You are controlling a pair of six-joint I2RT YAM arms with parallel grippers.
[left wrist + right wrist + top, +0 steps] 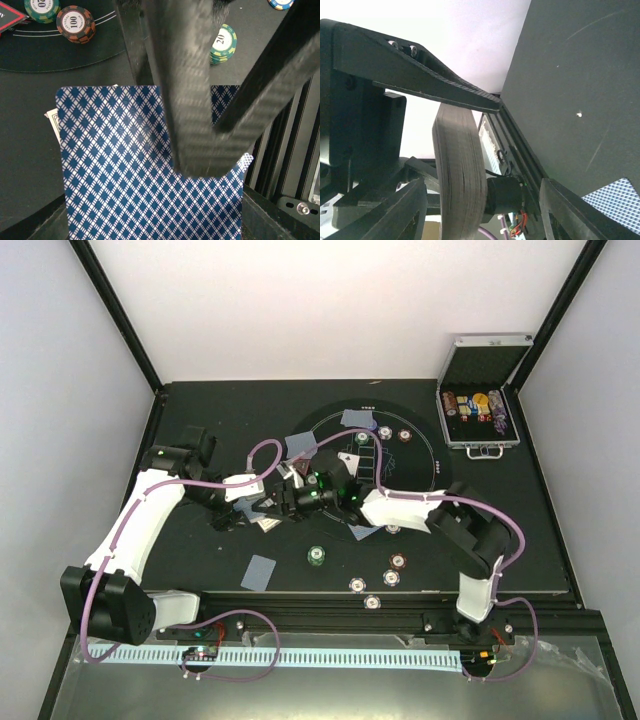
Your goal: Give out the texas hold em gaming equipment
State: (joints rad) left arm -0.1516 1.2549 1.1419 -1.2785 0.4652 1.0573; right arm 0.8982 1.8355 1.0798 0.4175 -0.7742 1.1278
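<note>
Fingers of the left gripper [214, 145] are pinched tight on a deck of playing cards [120, 170]. Its top back is a glossy blue-and-white diamond lattice with rounded corners. The right gripper [520, 142] has its dark carbon-weave fingers standing apart, with the deck's squared, layered edge between them. Whether either touches it I cannot tell. The step looks like peeling one card off to deal, which calls for nipping only the top card and sliding it clear. Beyond the left fingers, a green chip [223, 44] and a red-brown chip [75, 23] lie on black felt [30, 100].
</note>
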